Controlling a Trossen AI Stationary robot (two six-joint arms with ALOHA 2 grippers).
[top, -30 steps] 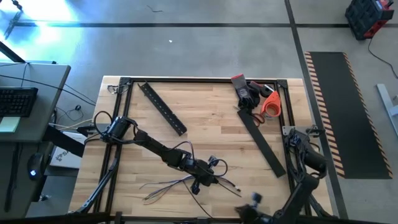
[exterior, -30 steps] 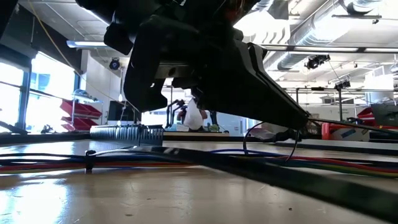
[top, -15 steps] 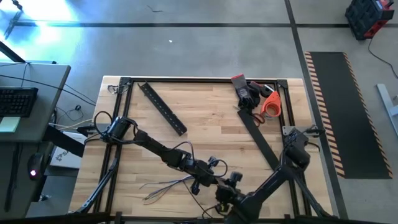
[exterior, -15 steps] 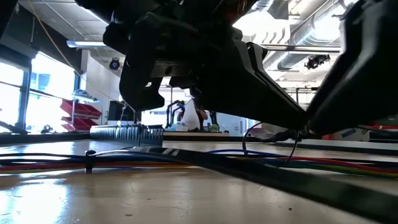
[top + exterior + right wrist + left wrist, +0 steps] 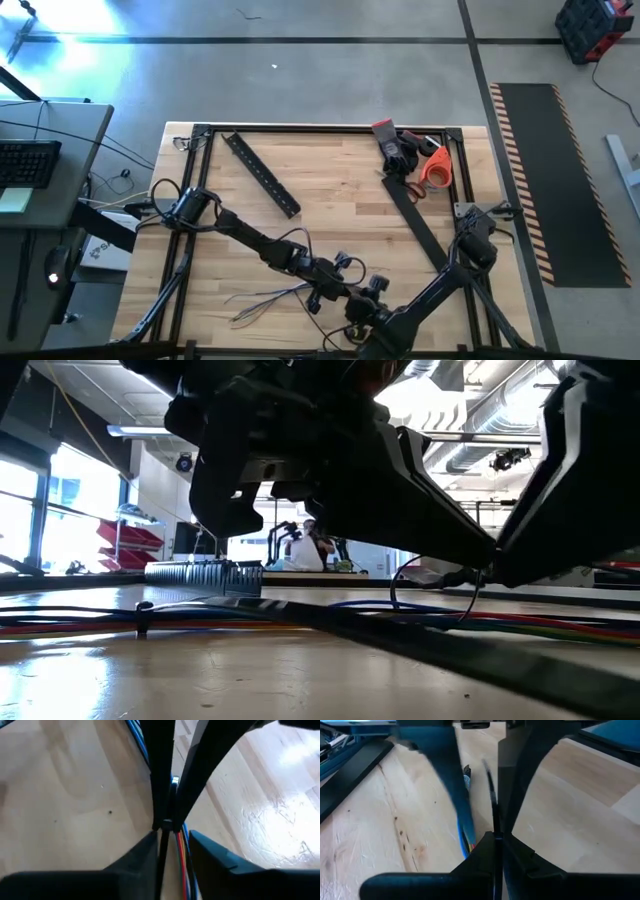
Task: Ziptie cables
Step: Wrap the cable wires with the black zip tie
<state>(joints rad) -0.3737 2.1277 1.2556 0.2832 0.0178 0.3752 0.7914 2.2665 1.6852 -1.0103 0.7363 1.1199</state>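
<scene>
A workshop with a grey concrete floor is seen around a pale wooden table framed in black metal. Beyond the far edge, in the low view, a lit hall with ceiling ducts and red shelving is visible, and a person is seen in the distance.

The left gripper is found near the front middle of the table, at the end of an arm stretched diagonally from the left side. Its fingers are seen pressed together in the left wrist view, pinching a thin dark strand that runs up between them. The cables are fanned out on the wood just to the left of this gripper, their loose ends spreading away from it toward the table's front left, and they are gathered into a bundle at the gripper itself. In the left wrist view, blue and orange wires are seen running alongside the closed fingertips.

The right gripper is placed just to the right of the left one, almost touching it, with its arm coming in from about midway along the right side. In the right wrist view its fingers are seen slightly parted, straddling a black strip and coloured wires; whether anything is gripped cannot be told.

Behind both grippers, a flat perforated black bar is laid diagonally. At the far right corner, well apart from the grippers, a roll of orange tape and a dark glove are seen.
</scene>
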